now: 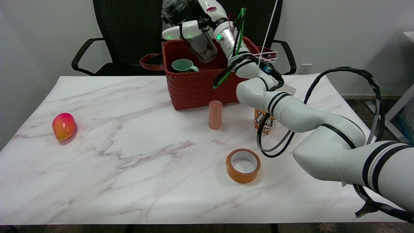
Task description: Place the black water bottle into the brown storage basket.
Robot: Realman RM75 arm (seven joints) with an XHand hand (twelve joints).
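White marbled surface (129,155) carries the brown storage basket (200,87) at its far edge, a green mug (183,66) standing in the basket's left part. Above the open top, the right hand (190,27) grips the black water bottle (190,30), fingers wrapped around its body. The bottle is tilted, cap up and to the left, base down and to the right over the basket's middle beside the mug, so I judge lowering it there comes next.
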